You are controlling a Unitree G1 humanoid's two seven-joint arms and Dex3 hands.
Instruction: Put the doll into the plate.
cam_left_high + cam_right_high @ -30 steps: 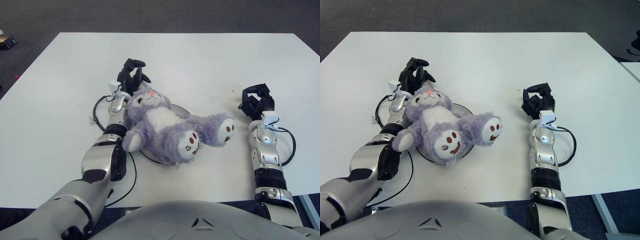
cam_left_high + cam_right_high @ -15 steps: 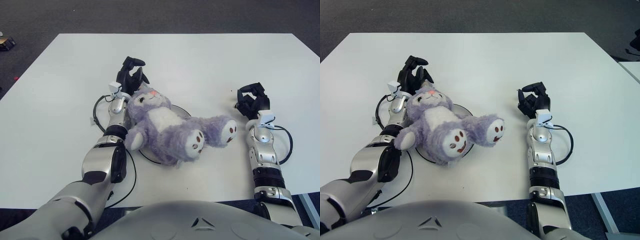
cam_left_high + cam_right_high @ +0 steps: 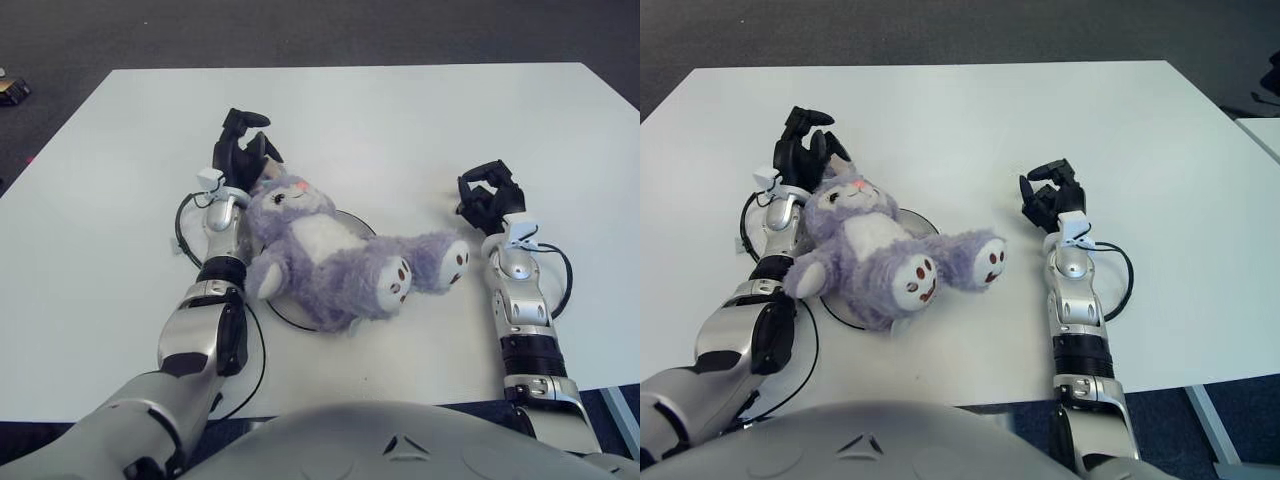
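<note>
A fluffy purple bunny doll [image 3: 322, 248] lies on its back across a white plate with a dark rim [image 3: 356, 218], left of the table's centre. Its head points to the far left. Its feet stick out past the plate's right side. My left hand [image 3: 243, 150] is just behind the doll's head, with its fingers loosely curled and holding nothing. My right hand [image 3: 488, 192] is just right of the doll's feet, with loosely curved fingers and nothing in them.
The white table [image 3: 400, 110] stretches far behind the doll and ends close in front of the plate. Black cables loop beside each wrist [image 3: 185, 215]. A small dark object [image 3: 12, 90] lies on the grey floor at far left.
My left hand has drawn a little left, away from the doll's head. My right hand has moved left, closer to the doll's feet. The doll's legs have shifted slightly.
</note>
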